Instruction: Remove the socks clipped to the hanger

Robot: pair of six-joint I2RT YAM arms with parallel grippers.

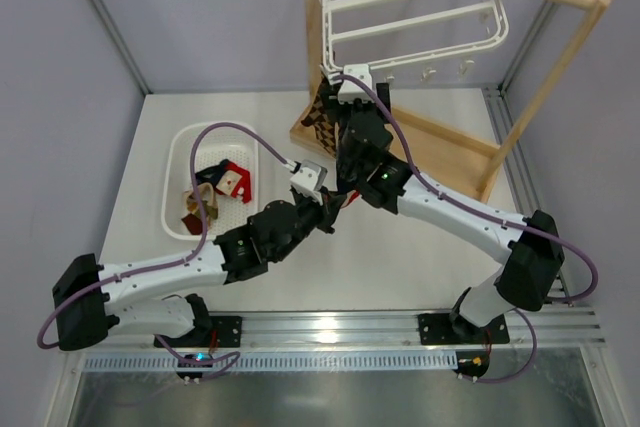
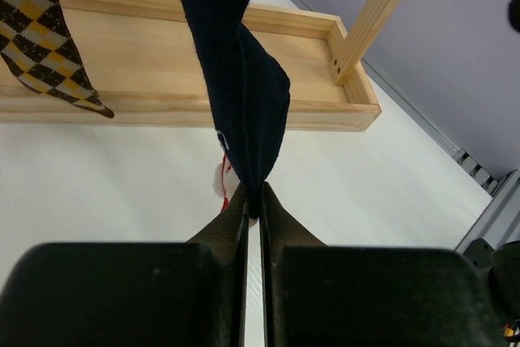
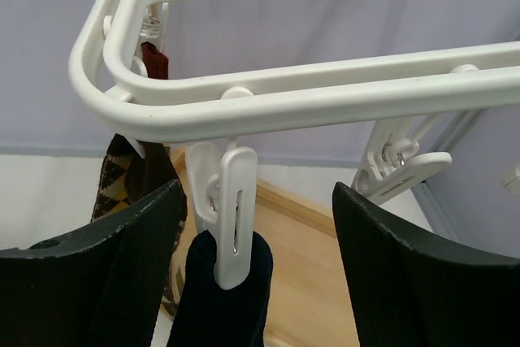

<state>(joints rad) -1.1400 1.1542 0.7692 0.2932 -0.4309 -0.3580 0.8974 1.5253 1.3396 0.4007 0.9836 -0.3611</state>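
Observation:
The white hanger (image 3: pixel 284 99) hangs from the wooden rail; it also shows in the top view (image 1: pixel 410 7). A white clip (image 3: pixel 231 217) on its near rim grips the top of a dark navy sock (image 3: pixel 223 298). My right gripper (image 3: pixel 258 205) is open, one finger on each side of that clip, not touching it. My left gripper (image 2: pixel 253 201) is shut on the lower end of the navy sock (image 2: pixel 240 95), which is stretched up from it. A brown-black argyle sock (image 2: pixel 45 38) hangs to the left, and a dark red sock (image 3: pixel 154 61) is clipped farther back.
The wooden stand's base tray (image 2: pixel 162 62) lies just behind the hanging socks, with its upright post (image 2: pixel 374 14) at the right. An empty clip (image 3: pixel 402 164) dangles right of my right gripper. A white basket (image 1: pixel 176 147) at the left holds several socks (image 1: pixel 232 179).

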